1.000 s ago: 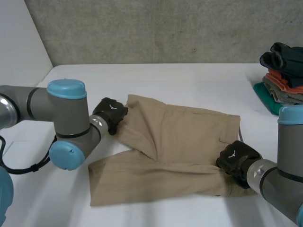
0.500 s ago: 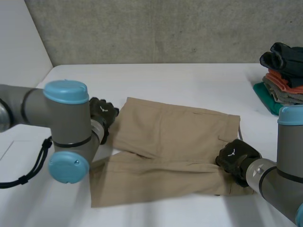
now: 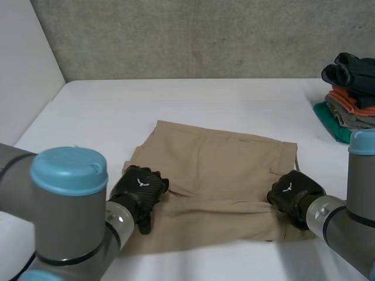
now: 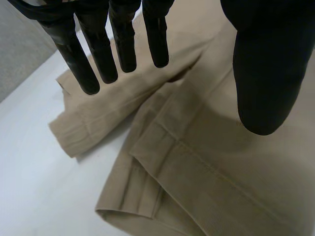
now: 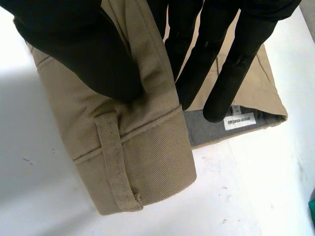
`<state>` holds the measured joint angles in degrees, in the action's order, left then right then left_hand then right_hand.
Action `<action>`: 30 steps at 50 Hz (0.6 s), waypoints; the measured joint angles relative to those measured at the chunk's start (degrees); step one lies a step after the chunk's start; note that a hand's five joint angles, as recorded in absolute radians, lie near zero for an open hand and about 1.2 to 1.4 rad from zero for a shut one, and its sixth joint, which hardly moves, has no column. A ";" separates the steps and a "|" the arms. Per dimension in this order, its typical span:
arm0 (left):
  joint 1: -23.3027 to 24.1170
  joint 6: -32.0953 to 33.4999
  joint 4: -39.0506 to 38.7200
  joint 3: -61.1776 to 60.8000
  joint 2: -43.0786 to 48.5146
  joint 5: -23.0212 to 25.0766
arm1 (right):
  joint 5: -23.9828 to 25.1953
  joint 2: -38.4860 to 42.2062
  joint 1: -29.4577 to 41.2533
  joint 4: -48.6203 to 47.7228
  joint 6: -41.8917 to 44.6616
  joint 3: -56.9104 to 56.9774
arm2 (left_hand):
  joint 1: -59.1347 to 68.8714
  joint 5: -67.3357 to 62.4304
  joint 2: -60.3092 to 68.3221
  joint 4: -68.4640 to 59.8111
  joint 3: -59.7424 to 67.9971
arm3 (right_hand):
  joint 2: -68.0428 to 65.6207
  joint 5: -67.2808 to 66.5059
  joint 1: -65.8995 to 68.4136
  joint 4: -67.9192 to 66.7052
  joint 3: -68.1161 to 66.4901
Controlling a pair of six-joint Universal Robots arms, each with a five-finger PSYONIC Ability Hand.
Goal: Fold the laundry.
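Right wrist view: right robot hand (image 5: 74, 54) pinches waistband of tan shorts (image 5: 133, 157); left wrist view: left robot hand (image 4: 268, 59) hovers, straight-fingered.

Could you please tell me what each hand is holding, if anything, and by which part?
The right hand pinches the tan shorts by the waistband, beside a belt loop. The left hand holds nothing, open above the leg hems.

At two o'clock on the table (image 3: 222, 99), the stack of folded clothes (image 3: 350, 100) runs off the view's edge. We cannot read the print on the white label (image 5: 239, 121) inside the khaki shorts (image 5: 142, 162).
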<state>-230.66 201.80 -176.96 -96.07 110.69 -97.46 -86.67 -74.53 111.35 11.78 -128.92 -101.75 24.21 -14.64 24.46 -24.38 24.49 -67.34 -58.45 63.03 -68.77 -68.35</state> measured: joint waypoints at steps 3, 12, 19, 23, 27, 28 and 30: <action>-0.50 0.21 -1.45 0.92 2.46 0.24 | 0.24 -0.75 0.00 0.00 -0.01 -0.29 | 6.20 -5.32 5.31 -5.54 5.34 | 0.00 0.01 0.00 0.00 0.00; -0.52 0.61 -2.39 1.75 3.99 -0.18 | 1.50 -5.42 -0.06 0.12 -0.92 -0.85 | 41.66 -41.35 43.28 -43.54 43.10 | 0.00 0.00 0.00 0.00 0.00; 2.11 0.97 3.18 -0.85 -4.67 -0.85 | 1.47 -9.74 -0.08 2.58 -0.96 -1.18 | 41.66 -41.35 43.96 -44.10 43.72 | 0.00 0.00 0.00 0.00 0.00; 3.91 1.56 9.21 -2.62 -9.99 -0.81 | 1.48 -11.02 -0.23 7.51 1.07 -1.83 | 41.66 -41.35 44.06 -44.09 43.82 | 0.00 0.01 0.00 0.00 0.00; 7.23 3.40 18.63 -5.65 -15.53 -0.43 | 1.59 -12.00 -1.94 17.14 6.77 -3.46 | 41.66 -41.35 44.10 -44.11 43.89 | 0.00 0.00 0.00 0.00 0.00; 7.99 3.85 20.00 -6.16 -16.05 -0.38 | 1.62 -12.13 -2.46 18.51 7.82 -3.72 | 41.66 -41.35 44.10 -44.12 43.89 | 0.00 0.01 0.00 0.00 0.00; 9.90 4.90 22.63 -7.04 -16.91 -0.28 | 1.71 -12.36 -3.72 20.80 9.87 -4.10 | 41.66 -41.35 44.10 -44.12 43.89 | 0.00 0.01 0.00 0.00 0.00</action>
<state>-220.77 206.71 -154.33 -103.12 93.79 -97.74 -84.96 -86.89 107.62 32.57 -119.06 -105.85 65.87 -56.00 68.56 -68.50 68.37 -67.34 -58.44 63.03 -68.77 -68.35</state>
